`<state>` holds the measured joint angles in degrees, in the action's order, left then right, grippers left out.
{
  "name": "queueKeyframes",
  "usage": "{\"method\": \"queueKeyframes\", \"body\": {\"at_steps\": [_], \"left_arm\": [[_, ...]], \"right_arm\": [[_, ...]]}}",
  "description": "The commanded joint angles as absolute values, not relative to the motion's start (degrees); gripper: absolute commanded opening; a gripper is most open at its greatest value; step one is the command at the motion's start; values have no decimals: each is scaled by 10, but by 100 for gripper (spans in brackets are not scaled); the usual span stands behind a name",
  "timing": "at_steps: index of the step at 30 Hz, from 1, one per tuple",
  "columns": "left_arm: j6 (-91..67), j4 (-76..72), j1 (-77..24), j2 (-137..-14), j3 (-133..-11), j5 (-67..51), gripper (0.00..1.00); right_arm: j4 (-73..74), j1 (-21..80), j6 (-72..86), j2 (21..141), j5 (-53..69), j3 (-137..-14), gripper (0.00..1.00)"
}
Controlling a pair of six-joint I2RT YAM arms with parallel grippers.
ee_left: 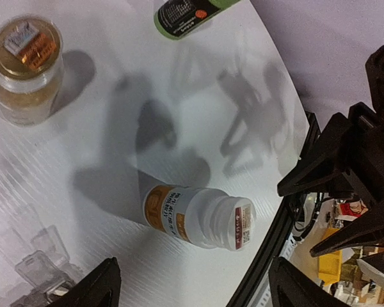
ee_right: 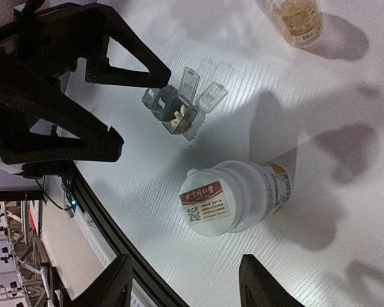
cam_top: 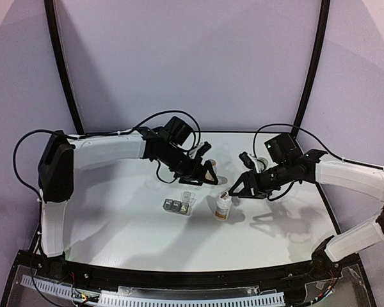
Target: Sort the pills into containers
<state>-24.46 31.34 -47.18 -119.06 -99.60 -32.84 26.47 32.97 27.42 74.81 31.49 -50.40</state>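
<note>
Containers [cam_top: 178,204] lie apparently well inside table [cam_top: 115,230] edges.

White table [cam_top: 115,230]; containers [cam_top: 178,204]; white bottle [cam_top: 223,206]; amber jar [ee_left: 25,67]

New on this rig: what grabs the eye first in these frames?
An upright white plastic pill bottle with an orange label stands mid-table, with the black left gripper and right gripper open and empty on either side. Just left of it in the top view lies the grey three-compartment strip, clear lids flipped up, pale pills in one compartment.
</note>
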Motion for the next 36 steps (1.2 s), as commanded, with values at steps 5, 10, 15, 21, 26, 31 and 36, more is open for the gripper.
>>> {"method": "queueKeyframes", "body": {"at_steps": [5, 10, 15, 21, 26, 31, 36], "left_arm": [[-268, 337, -488, -1230, -1044, -394, 72], [-272, 356, -494, -1248, -1057, -401, 63], [-278, 362, -500, -1262, -1063, -396, 58], [-288, 367, -504, -1284, -1084, -398, 52], [-283, 390, -504, -1293, -1093, -389, 42], [-272, 413, -504, -1298, -1095, -392, 37], [-260, 453, -507, -1311, -1098, -387, 29]], "right_arm": [[265, 308, 298, 800, 357, -521, 50], [228, 303, 310, 819, 367, -517, 44], [214, 303, 314, 834, 371, -514, 40], [208, 303, 314, 850, 369, -514, 35], [210, 303, 316, 864, 367, -517, 33], [217, 303, 321, 881, 367, -518, 29], [243, 303, 338, 905, 358, -521, 26]]}}
